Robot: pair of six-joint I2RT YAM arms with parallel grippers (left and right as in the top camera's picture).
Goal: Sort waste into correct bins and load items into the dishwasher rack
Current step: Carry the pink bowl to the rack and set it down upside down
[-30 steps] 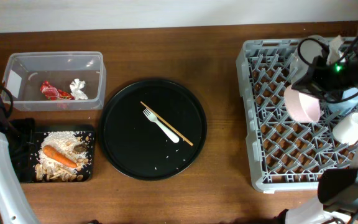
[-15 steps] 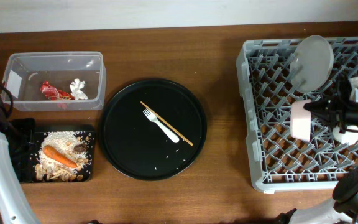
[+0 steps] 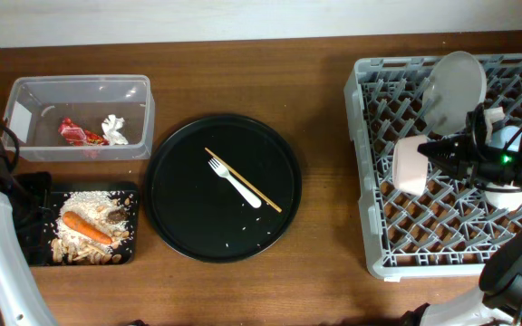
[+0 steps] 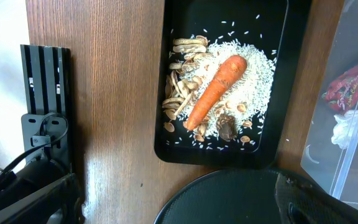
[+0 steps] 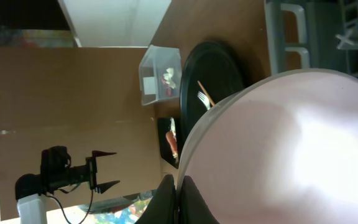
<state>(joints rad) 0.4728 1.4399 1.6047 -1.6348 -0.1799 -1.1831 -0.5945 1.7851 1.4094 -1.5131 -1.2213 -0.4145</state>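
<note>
One right tool [image 3: 435, 154] tight around cream-pink bowl [image 3: 409, 167] rim, over rack [image 3: 370, 226].

Overhead top-down, far; wrists close; all share clear tub [image 3: 78, 81].

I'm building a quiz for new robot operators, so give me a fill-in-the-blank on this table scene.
1. The orange carrot lies in the shallow black ____.
2. The red wrapper and white tissue sit in the clear ____.
3. The white fork lies on the round black tray beside the ____.
4. The right gripper holds a pink ____ over the rack.
Missing: tray; tub; chopsticks; bowl.
</note>
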